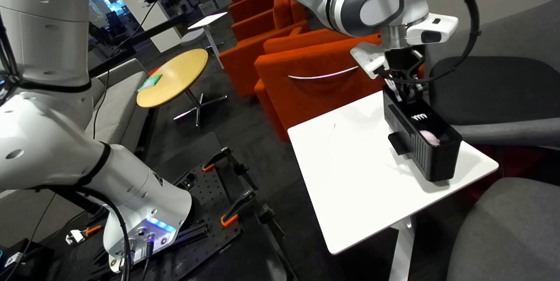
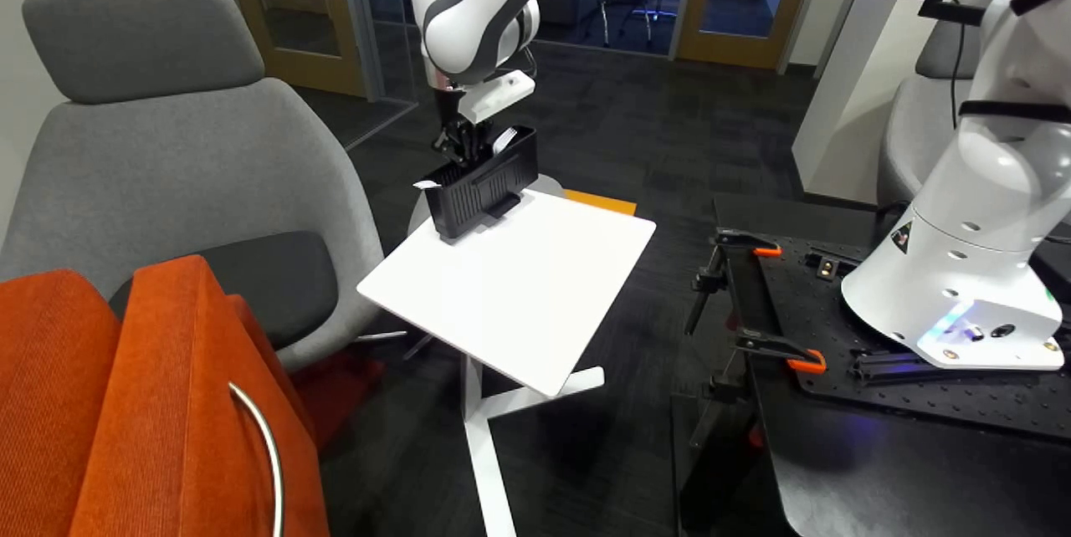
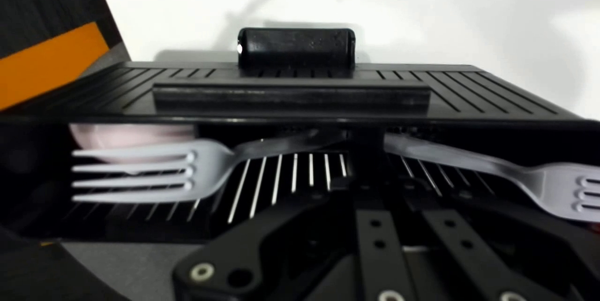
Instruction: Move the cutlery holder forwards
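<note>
The black cutlery holder (image 1: 413, 138) is on or just over the white table (image 1: 350, 176), along the table edge beside a grey chair; whether it touches is hard to tell. It also shows in an exterior view (image 2: 484, 196) and in the wrist view (image 3: 290, 99), upright with its tab over the table. Two grey plastic forks, at left (image 3: 197, 169) and right (image 3: 548, 184), and a pink item (image 3: 133, 136) lie inside. My gripper (image 3: 365, 169) reaches down into the middle, fingers together. A thin divider is between the tips.
A grey chair (image 2: 192, 177) stands close behind the holder's outer side. Red armchairs (image 1: 315, 75) stand by another table edge. The robot's black base table (image 2: 904, 437) with clamps (image 2: 774, 345) is across a floor gap from the white table.
</note>
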You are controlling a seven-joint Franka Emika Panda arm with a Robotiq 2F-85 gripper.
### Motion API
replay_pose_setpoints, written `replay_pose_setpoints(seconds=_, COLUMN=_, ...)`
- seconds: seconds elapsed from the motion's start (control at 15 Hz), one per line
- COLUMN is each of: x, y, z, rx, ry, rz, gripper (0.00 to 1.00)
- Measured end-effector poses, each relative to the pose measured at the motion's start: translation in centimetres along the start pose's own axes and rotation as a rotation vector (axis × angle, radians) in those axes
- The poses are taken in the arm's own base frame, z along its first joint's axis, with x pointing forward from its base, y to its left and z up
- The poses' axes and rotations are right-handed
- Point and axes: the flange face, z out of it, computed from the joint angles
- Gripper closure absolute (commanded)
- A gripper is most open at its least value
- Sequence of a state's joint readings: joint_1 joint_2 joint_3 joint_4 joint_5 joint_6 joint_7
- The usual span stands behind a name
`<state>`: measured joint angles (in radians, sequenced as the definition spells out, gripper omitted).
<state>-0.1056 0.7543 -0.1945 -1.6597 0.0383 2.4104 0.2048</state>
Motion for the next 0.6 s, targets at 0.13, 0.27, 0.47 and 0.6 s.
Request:
replay_pose_setpoints(seconds=0.13, x=-0.6, y=0.4, z=-1.6, rx=-0.03, ry=0.009, rz=0.093, gripper=0.99)
replay_pose_setpoints(seconds=0.27, x=-1.7, y=0.8, z=-2.9, rx=-0.058, ry=0.004, rz=0.188, gripper=0.99)
replay_pose_setpoints(seconds=0.47, x=-4.5, y=0.9, z=-3.7, rx=-0.074, ry=-0.017, rz=0.337, gripper=0.99)
replay_pose_setpoints(seconds=0.6, x=-6.5, y=1.0, z=-3.8, rx=-0.073, ry=-0.035, rz=0.43, gripper=0.99)
